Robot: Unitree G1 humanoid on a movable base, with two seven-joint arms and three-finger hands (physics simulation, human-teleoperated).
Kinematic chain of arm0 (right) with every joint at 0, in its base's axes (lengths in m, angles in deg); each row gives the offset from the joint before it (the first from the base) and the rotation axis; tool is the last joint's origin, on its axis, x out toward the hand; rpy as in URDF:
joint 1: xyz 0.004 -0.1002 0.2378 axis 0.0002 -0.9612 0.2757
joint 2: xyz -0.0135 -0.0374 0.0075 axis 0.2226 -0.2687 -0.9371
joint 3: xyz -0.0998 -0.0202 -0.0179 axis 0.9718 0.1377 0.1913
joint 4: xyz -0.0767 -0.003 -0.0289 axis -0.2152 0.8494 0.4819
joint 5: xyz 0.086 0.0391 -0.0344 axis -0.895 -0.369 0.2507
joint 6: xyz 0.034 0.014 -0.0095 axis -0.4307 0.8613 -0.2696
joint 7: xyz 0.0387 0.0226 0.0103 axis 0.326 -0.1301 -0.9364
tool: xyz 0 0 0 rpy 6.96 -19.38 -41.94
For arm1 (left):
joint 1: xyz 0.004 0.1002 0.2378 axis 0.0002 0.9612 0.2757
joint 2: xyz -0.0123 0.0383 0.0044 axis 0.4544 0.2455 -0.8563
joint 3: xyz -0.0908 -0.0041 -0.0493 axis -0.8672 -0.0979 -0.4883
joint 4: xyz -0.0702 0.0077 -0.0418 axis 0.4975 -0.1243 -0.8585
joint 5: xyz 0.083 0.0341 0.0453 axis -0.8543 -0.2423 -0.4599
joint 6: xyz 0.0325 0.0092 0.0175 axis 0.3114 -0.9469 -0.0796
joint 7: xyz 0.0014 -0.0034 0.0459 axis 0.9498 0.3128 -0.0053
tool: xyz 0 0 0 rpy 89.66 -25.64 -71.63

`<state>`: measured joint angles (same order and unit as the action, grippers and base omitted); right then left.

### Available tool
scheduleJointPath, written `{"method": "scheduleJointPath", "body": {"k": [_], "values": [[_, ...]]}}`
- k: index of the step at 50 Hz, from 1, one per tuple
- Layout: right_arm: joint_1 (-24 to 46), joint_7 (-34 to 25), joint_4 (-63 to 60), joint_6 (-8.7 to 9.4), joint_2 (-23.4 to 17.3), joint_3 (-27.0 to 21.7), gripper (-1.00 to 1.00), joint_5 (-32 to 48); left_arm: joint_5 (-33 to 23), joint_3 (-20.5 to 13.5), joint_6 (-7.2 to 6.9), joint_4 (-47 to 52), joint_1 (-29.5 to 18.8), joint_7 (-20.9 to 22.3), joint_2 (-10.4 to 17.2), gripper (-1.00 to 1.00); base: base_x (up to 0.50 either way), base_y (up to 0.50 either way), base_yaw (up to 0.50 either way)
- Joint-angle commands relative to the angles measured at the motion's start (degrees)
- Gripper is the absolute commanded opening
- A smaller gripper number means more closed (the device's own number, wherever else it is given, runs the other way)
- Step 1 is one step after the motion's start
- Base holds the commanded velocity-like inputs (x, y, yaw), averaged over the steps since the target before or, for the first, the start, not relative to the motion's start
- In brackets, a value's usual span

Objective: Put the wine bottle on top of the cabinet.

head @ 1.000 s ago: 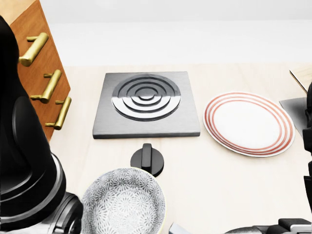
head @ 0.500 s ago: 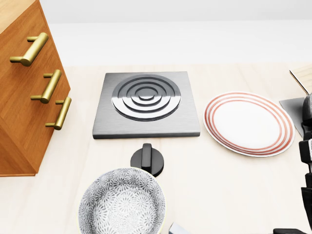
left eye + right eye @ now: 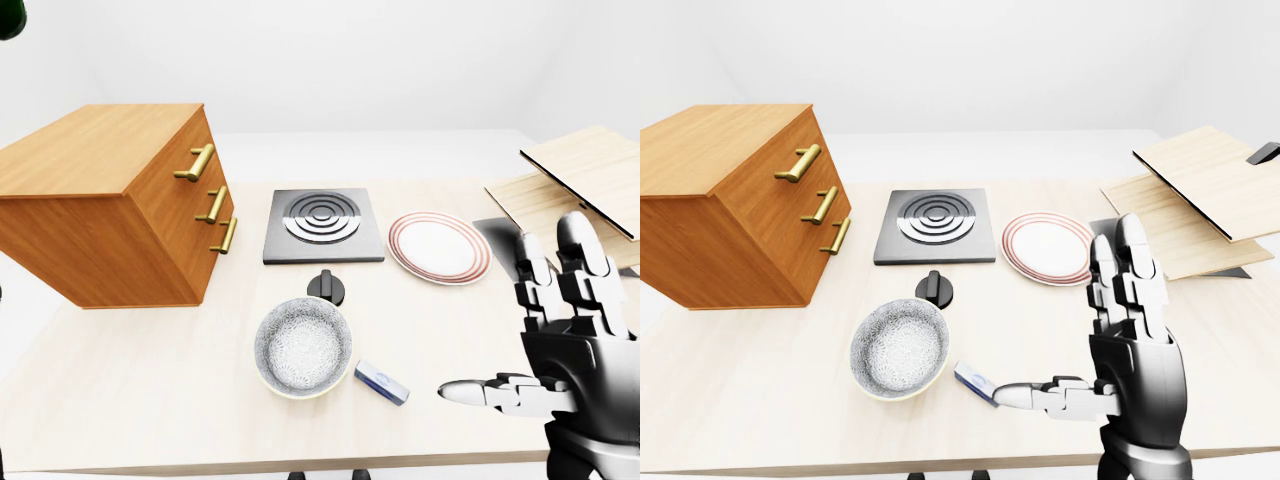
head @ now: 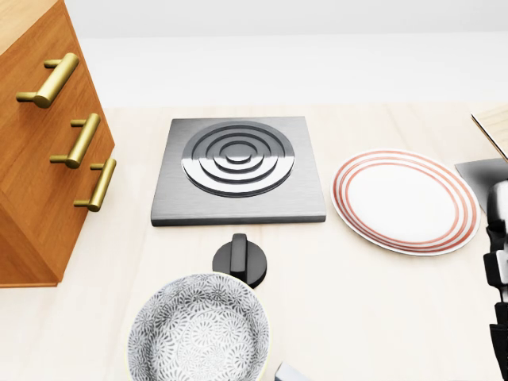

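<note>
While the right hand (image 3: 1127,330) stood spread and empty, a speckled round bowl (image 3: 899,350) lay to its left on the pale wooden table (image 3: 760,380), the boxy wood-grain cabinet (image 3: 725,200) further left.

The dark bottle has left the head view; cabinet (image 4: 44,151) unobstructed.

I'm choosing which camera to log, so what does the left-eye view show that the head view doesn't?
Only the left-eye view shows the cabinet's bare top, the stacked wooden boards, the small blue-and-white box and the whole open right hand. The head view adds nothing of its own beyond a closer look; it catches only that hand's edge at its right border. Both show the cabinet's brass handles, the burner plate, its knob, the red-ringed plate and the patterned bowl. No wine bottle appears in the head view; the left-eye view catches just a bottle's edge at its top-left corner.
</note>
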<state>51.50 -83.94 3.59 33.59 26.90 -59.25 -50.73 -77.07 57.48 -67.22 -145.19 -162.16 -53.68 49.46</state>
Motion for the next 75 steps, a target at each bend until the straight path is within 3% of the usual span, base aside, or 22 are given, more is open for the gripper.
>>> {"method": "scheduleJointPath", "body": {"k": [1, 17, 29, 53, 55, 58, 65, 75], "values": [[-0.4, -2.0, 1.7, 0.00, 2.0, -0.5, 1.00, 0.8, -2.6, -0.3, 0.00, -3.0, -1.7, 4.5, 0.8, -0.93, 0.00, 0.00, 0.00], [-0.9, -1.8, 2.4, 0.00, 2.0, 0.2, 1.00, 0.6, -6.5, 0.5, 0.00, -2.2, -3.2, 11.2, 0.3, -0.93, 0.00, 0.00, 0.00], [-0.3, -1.5, 4.6, 0.00, 1.6, 1.0, 1.00, 1.2, -9.3, 0.9, 0.00, -2.5, -4.4, 14.5, 1.8, -0.93, 0.00, 0.00, 0.00], [-1.7, -2.8, 1.4, 0.00, 1.0, 0.7, 1.00, -0.4, -4.0, -2.1, 0.00, 8.5, 6.0, 17.8, 4.8, -0.91, 0.00, 0.00, 0.00], [-4.4, -4.1, -0.9, 0.00, 1.9, -0.6, 1.00, -2.0, -3.2, -1.7, 0.00, 15.4, 9.9, 21.8, 6.2, -0.91, 0.00, 0.00, 0.00], [-6.1, -5.4, -1.8, 0.00, 3.2, -0.8, 1.00, -2.0, -2.3, -2.2, 0.00, 18.0, 10.8, 23.0, 7.2, -0.91, 0.00, 0.00, 0.00], [-7.3, -6.1, -2.8, 0.00, 4.2, -0.3, 1.00, -1.4, 0.1, -3.7, 0.00, 20.4, 13.9, 22.0, 6.4, -0.91, 0.00, 0.00, 0.00], [-6.7, -3.6, -2.8, 0.00, 1.8, 0.8, 1.00, -2.0, 4.9, -5.0, 0.00, 21.9, 18.3, 18.7, 5.8, -0.91, 0.00, 0.00, 0.00]]}}
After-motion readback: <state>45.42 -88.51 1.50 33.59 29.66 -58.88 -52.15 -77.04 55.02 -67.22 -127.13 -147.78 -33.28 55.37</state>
